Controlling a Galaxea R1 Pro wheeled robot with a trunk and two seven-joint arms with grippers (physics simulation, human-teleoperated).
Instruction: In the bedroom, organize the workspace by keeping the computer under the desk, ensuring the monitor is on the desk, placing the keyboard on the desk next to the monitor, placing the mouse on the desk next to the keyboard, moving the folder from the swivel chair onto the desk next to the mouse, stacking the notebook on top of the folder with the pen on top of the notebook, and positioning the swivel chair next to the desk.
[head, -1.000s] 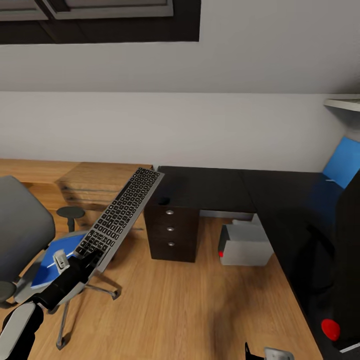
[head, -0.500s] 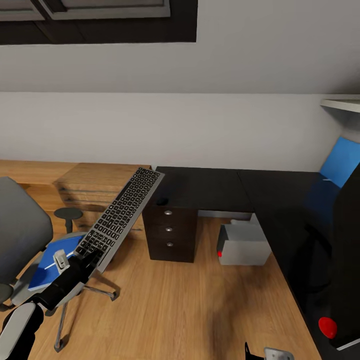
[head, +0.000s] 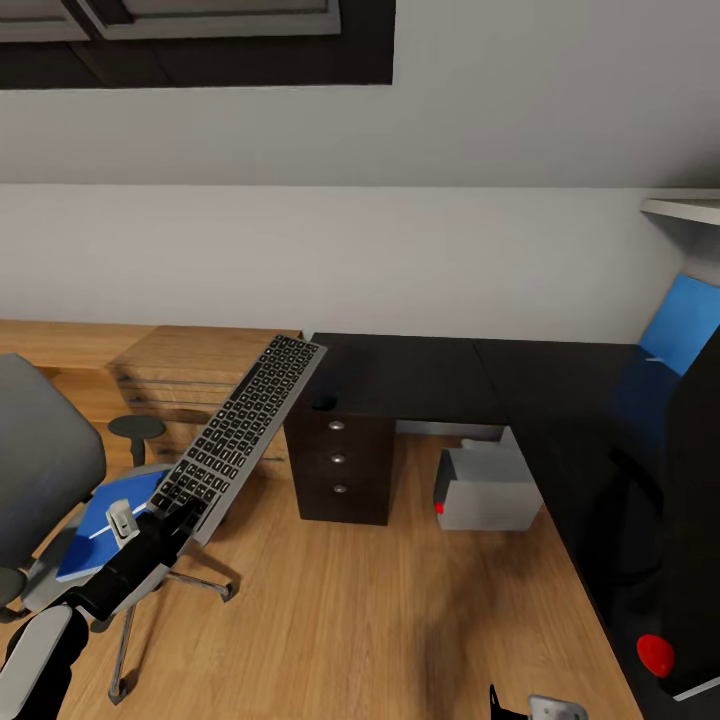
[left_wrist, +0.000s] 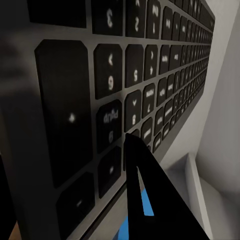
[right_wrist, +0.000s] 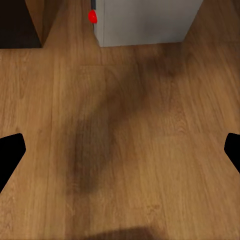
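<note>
Silver-grey and black, one keyboard (head: 240, 430) is held in the air by the left gripper (head: 178, 522), whose fingers are closed on its near short end; it slants up and away, its far end over the left corner of the desk (head: 420, 375). One swivel chair (head: 45, 470) stands at the left, with one blue folder (head: 105, 520) lying on its seat below the keyboard and a thin white pen (head: 103, 527) on the folder. One computer (head: 488, 490) sits on the floor under the desk, just right of the three-drawer unit (head: 340, 465), showing its single red dot. One monitor (head: 695, 530) stands on the desk's right wing, cut off by the frame edge, a red dot at its lower corner.

The left wrist view brings the keyboard (left_wrist: 125, 95) close enough to read its keycaps, with one dark finger (left_wrist: 145, 195) lying against the frame and a strip of blue beyond it. The right wrist view looks down on the wooden floor (right_wrist: 130, 150) and the computer (right_wrist: 145, 20) from above; the right gripper (right_wrist: 120, 150) has its two fingertips far apart at the frame's edges, with nothing between them.

Flooring is warm wood planks; the walls are white, a light wooden drawer chest (head: 190, 385) stands against them behind the keyboard, and a blue back panel (head: 680, 325) rises at the far right.
</note>
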